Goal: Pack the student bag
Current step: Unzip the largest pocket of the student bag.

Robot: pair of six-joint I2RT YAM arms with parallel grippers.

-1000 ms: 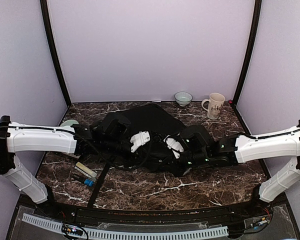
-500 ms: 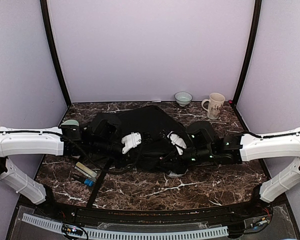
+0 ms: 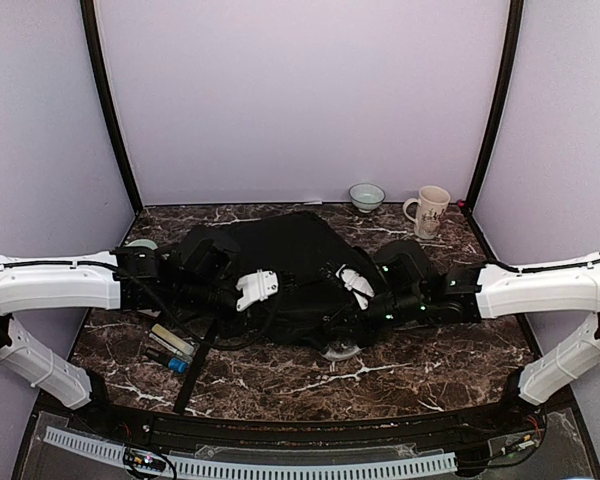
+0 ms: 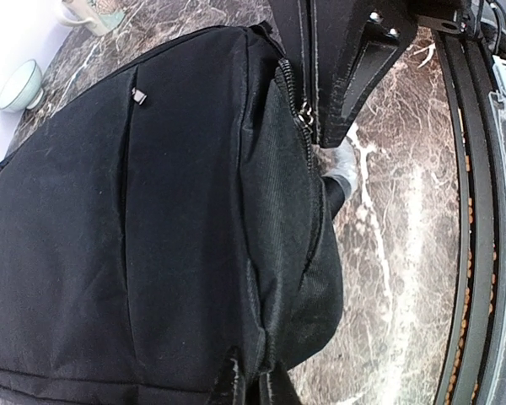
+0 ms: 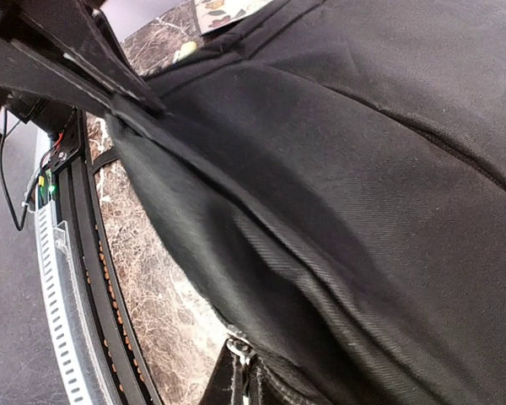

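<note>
**Both claws working the bag's near edge**

The bag is in the middle of the desk with its near edge lifted, between the two arms, with one strap trailing toward me. I am holding it from both sides. The left claw is pinching a fold of black fabric by the side seam. The right claw is closing tight on the lower edge, where a small silvery bit sits; I am guessing it is a zipper pull, but I cannot tell for sure.

I am judging this as the opening step, since nothing looks packed yet. The pens are waiting on the desk to the left, and the mug and bowl are standing at the back. Next, I am thinking the right side needs to draw along the zipper while the left side anchors the cloth.
</note>
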